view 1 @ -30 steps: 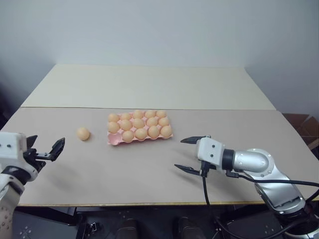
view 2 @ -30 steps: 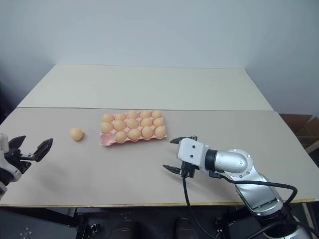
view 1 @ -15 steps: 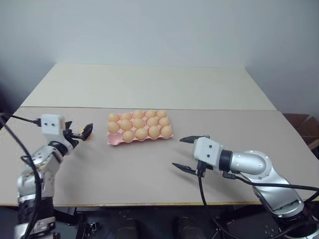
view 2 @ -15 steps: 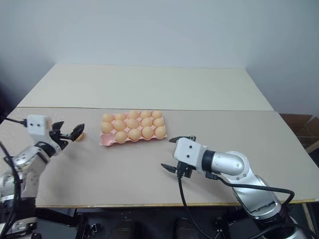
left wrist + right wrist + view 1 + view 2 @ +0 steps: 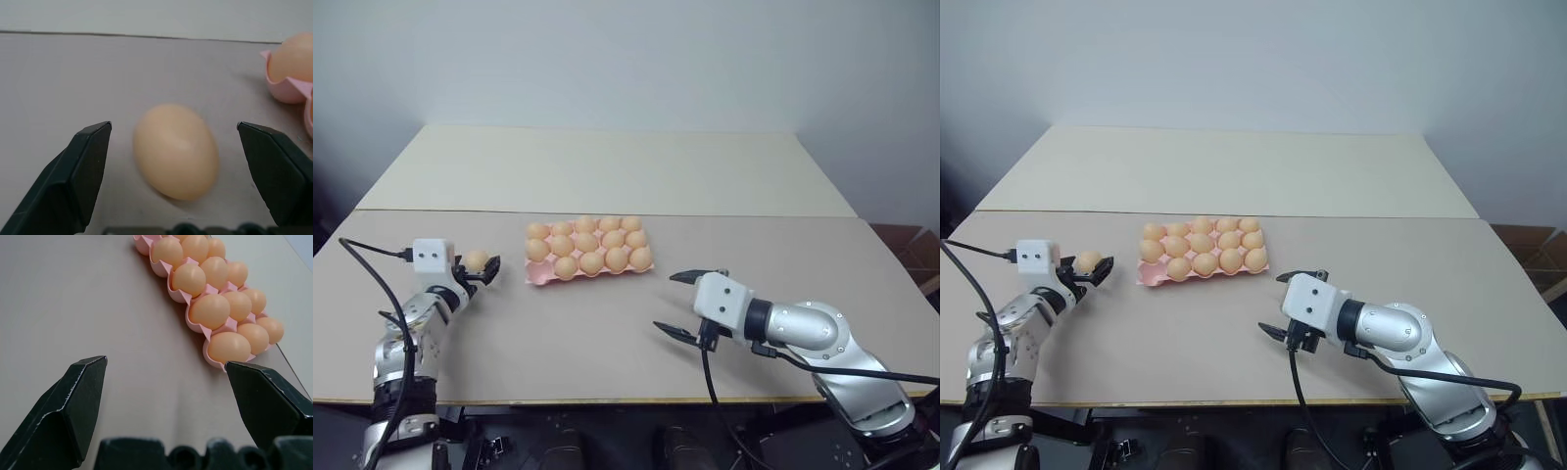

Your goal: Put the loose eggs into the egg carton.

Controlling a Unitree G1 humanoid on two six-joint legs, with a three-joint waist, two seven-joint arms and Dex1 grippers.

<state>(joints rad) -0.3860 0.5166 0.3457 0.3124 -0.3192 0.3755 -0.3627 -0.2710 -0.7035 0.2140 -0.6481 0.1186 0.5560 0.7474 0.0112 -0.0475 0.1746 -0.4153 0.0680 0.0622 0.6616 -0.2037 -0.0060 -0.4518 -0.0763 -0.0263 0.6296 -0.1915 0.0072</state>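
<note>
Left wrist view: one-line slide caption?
Open left gripper straddles a loose egg on the table, egg carton beside it.

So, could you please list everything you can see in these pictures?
loose egg: one, pale orange, on the front table left of the carton, between the left gripper's fingers
carton: one, pink, middle of the front table, front-left cup looks empty
eggs in carton: about fourteen, pale orange, one per cup
front table: one, beige, nearest the robot
rear table: one, cream, butted up behind the front one
wall: grey, behind the tables
left gripper: black fingers, open, one on each side of the loose egg with gaps showing
right gripper: black fingers, open, above the front table to the right of the carton
</note>
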